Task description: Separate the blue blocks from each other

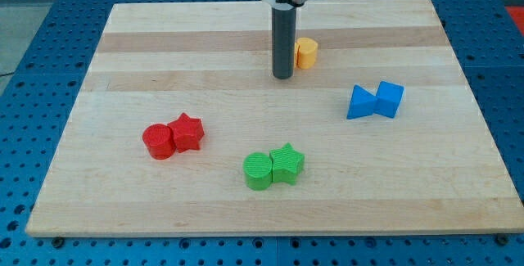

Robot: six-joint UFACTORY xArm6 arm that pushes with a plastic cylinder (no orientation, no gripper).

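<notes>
Currently two blue blocks sit at the view's right of the wooden worktop [164,53], touching each other: a blue wedge-like block [360,102] and a blue cube-like block [390,98]; judging by that contact, the separating is not yet done. My tip [282,77], a plain rod with nothing to open or close, rests well apart from them, just beside a yellow block [307,53] near the view's top. Farther off lie a red cylinder [159,142] touching a red star [187,131], and a green cylinder [258,170] touching a green star [287,164]; no containers appear.
</notes>
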